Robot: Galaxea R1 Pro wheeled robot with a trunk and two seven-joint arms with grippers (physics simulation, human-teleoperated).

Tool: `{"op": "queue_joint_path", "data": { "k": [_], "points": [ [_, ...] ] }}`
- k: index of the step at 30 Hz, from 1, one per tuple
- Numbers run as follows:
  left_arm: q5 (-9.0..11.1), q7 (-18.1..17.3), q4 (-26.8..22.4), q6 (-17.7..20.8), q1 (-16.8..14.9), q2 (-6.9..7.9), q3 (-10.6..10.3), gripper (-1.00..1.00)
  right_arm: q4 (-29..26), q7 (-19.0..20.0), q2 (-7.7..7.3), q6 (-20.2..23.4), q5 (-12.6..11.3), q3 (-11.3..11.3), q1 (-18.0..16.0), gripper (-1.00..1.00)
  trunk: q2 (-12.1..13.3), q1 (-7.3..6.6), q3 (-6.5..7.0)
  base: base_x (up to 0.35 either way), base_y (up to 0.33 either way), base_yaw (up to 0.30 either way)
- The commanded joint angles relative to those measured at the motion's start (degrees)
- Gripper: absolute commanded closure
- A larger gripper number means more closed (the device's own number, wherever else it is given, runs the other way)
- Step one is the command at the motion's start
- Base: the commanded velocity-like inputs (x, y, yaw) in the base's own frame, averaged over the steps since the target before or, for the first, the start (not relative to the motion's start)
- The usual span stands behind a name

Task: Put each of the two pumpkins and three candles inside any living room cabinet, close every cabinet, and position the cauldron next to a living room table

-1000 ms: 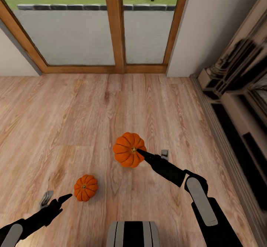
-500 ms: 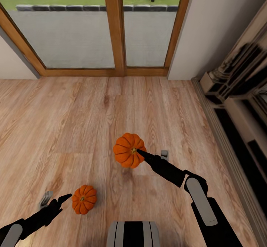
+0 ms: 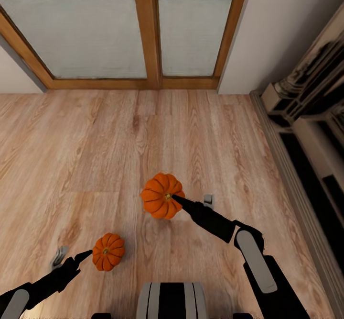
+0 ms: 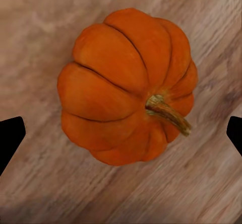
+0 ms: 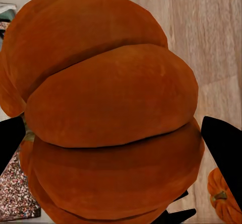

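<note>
On wood floor (image 3: pixel 95 142) by glass doors (image 3: pixel 143 27), right gripper (image 3: pixel 173 198) grips a pumpkin (image 3: pixel 160 195); left gripper (image 3: pixel 71 260) spread

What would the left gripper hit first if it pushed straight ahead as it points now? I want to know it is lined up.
Most likely the pumpkin on the floor, which sits centred between the open left gripper fingers; the gap is unclear.

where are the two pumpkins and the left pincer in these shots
pumpkin in the right pincer (image 3: pixel 160 197): head view, on its ribbed top.
pumpkin on the floor (image 4: pixel 126 85): left wrist view, on its upper ribs beside the stem.
left pincer (image 3: pixel 71 257): head view, midway between its spread fingertips.
</note>
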Motion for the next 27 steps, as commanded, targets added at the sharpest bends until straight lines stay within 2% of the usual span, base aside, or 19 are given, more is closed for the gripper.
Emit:
{"op": "queue_joint_path", "data": {
  "k": [1,4,7,12,16,18,19,22,25,27],
  "points": [
    [0.02,0.0,0.0,0.0,-0.01,-0.03,-0.01,-1.0,-0.04,-0.17,-0.02,-0.55,-0.17,0.5,-0.01,1.0,-0.02,0.02,-0.23,0.0,0.0,0.0],
    [0.02,0.0,0.0,-0.03,0.0,-0.03,-0.05,-1.0,-0.08,-0.18,-0.07,-1.45,-0.02,2.07,-0.01,1.0,-0.06,0.1,-0.89,0.0,0.0,0.0],
    [0.02,0.0,0.0,0.0,0.0,-0.01,-0.05,-1.0,-0.09,-0.12,-0.09,-1.79,0.02,2.7,-0.01,1.0,-0.1,0.18,-1.56,0.0,0.0,0.0],
    [0.02,0.0,0.0,-0.02,0.0,0.05,-0.02,-1.0,-0.06,0.23,-0.13,-1.83,-0.09,2.71,-0.01,1.0,-0.1,0.18,-1.56,0.0,0.0,0.0],
    [0.02,0.0,0.0,0.01,0.0,0.08,-0.01,-1.0,0.04,1.02,-0.81,-1.63,-0.58,2.17,-0.01,1.0,-0.1,0.18,-1.56,0.0,0.0,0.0],
    [0.02,0.0,0.0,0.01,0.0,0.09,0.0,-1.0,0.07,3.09,-1.15,-1.4,-0.68,0.8,-0.01,1.0,-0.1,0.18,-1.56,0.0,0.0,0.0],
    [0.03,0.0,0.0,0.0,0.0,0.09,0.0,-1.0,0.11,6.61,-1.4,-1.08,-0.71,-1.14,-0.01,1.0,-0.1,0.18,-1.56,0.0,0.0,0.0],
    [0.03,0.0,-0.02,0.02,0.0,0.09,-0.01,-1.0,0.28,10.81,-2.01,-0.87,-0.68,-2.85,0.19,1.0,-0.1,0.18,-1.56,0.0,0.0,0.0],
    [0.03,0.0,-0.01,0.03,0.0,0.09,0.0,-1.0,0.46,13.07,-3.62,-0.83,-0.77,-3.58,0.8,1.0,-0.1,0.18,-1.56,0.0,0.0,0.0],
    [0.02,0.0,-0.01,-0.01,0.0,0.09,0.0,-1.0,0.49,13.49,-4.17,-0.85,-0.81,-3.71,0.92,1.0,-0.11,0.2,-1.78,0.0,0.0,0.0]
  ]
}}
